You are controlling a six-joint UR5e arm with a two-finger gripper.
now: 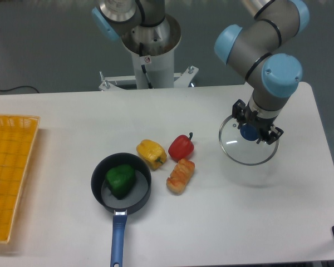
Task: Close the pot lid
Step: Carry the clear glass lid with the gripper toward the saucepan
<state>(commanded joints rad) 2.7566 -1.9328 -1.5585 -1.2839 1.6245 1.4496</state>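
Pot-closing barely begun. Small dark round saucepan point(121, 182) with long blue handle sits uncovered, green pepper point(121, 179) inside. Well right of saucepan, round clear glass lid point(249, 143), apparently lifted (judging by shadow), blue knob pinched in two-finger gripper point(256, 128). Carrying over and lowering left.

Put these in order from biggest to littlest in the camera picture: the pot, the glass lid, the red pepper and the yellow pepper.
1. The pot, counting its long handle.
2. The lid, round like the pot's bowl and about as wide.
3. The yellow pepper and red pepper look alike; no ranking.
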